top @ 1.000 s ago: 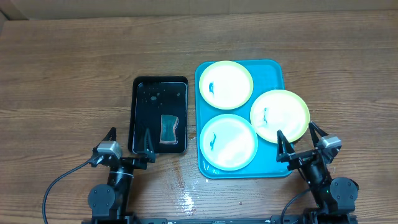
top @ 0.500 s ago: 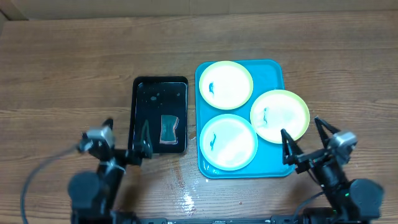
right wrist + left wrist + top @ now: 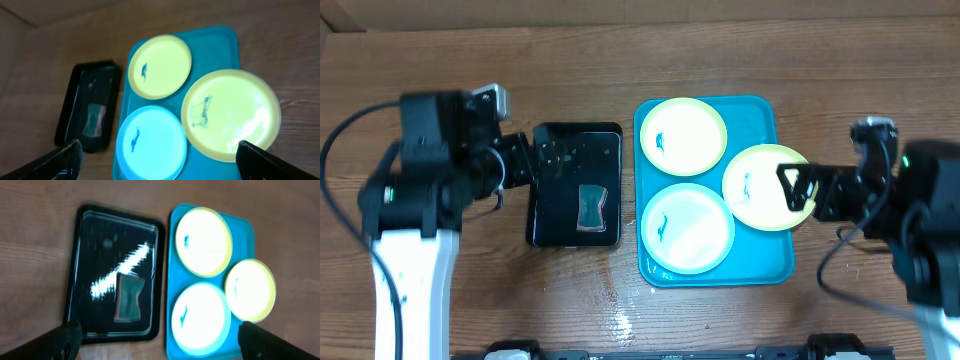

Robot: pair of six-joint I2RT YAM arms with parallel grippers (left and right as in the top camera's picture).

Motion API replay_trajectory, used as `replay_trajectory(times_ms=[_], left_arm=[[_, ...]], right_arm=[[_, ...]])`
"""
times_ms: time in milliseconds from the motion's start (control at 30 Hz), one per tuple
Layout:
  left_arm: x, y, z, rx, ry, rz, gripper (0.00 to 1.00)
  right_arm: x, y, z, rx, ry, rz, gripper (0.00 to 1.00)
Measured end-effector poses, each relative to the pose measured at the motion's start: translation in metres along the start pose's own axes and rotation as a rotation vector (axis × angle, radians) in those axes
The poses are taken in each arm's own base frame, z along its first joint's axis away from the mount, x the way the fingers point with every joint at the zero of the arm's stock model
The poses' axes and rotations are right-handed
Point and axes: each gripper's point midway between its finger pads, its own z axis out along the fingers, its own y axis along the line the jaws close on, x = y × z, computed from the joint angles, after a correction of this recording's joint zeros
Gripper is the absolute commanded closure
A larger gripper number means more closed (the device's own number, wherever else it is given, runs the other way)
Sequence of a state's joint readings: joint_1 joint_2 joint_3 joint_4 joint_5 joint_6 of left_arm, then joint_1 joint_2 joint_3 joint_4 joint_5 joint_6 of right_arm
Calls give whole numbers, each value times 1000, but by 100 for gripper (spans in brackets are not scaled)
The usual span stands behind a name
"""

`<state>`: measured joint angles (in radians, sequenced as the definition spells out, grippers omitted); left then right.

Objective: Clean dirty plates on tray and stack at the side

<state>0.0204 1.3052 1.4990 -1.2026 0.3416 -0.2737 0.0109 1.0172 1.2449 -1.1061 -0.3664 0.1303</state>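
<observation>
While both arms hang above the table (image 3: 440,60), you have the nearest plate (image 3: 686,226) lying flat in the tray (image 3: 760,112), at its near-left corner, smudged blue. The right gripper (image 3: 792,188) is released, jaws spread and empty, over the tray's right edge above the second plate (image 3: 755,165), which overhangs that lip. The left gripper (image 3: 527,165), likewise spread and empty, hovers well left of the tray, by the black tray (image 3: 552,215) holding a sponge (image 3: 591,208). The third plate (image 3: 682,136) sits at the tray's far-left corner.
</observation>
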Motion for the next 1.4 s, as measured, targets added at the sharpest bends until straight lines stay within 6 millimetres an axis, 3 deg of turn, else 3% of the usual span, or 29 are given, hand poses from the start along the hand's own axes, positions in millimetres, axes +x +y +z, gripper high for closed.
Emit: replay_trajectory(times_ms=[33, 67, 133, 167, 300, 367, 500, 567, 733, 833, 1000, 1200, 1400], left_arm=[[1, 2, 6, -5, 35, -13, 0], [5, 4, 12, -8, 75, -27, 0], [18, 8, 23, -17, 165, -60, 2], [24, 11, 29, -21, 210, -72, 10], [38, 17, 41, -30, 317, -64, 20], [40, 18, 41, -28, 330, -41, 21], [40, 18, 39, -24, 321, -4, 21], [38, 17, 35, -27, 299, 16, 20], [25, 8, 12, -12, 168, 103, 18], [15, -1, -5, 4, 71, 152, 12], [8, -11, -29, 21, -38, 208, 0], [11, -11, -33, 21, -42, 220, 0], [16, -15, -23, 34, 9, 223, 10]], right_arm=[[4, 1, 9, -22, 44, 15, 0], [8, 2, 16, -41, 85, 29, 9], [18, 7, 29, -99, 172, 56, 16], [23, 9, 34, -124, 212, 71, 16], [49, 16, 47, -133, 354, 95, 18], [66, 18, 55, -97, 406, 80, 21], [119, 13, 85, 10, 511, 79, 27], [151, 2, 106, 70, 543, 99, 30], [195, -28, 141, 148, 543, 156, 45], [191, -31, 154, 147, 503, 162, 56], [188, -40, 174, 185, 480, 166, 65], [197, -53, 197, 232, 502, 180, 80], [189, -54, 203, 241, 460, 197, 88]])
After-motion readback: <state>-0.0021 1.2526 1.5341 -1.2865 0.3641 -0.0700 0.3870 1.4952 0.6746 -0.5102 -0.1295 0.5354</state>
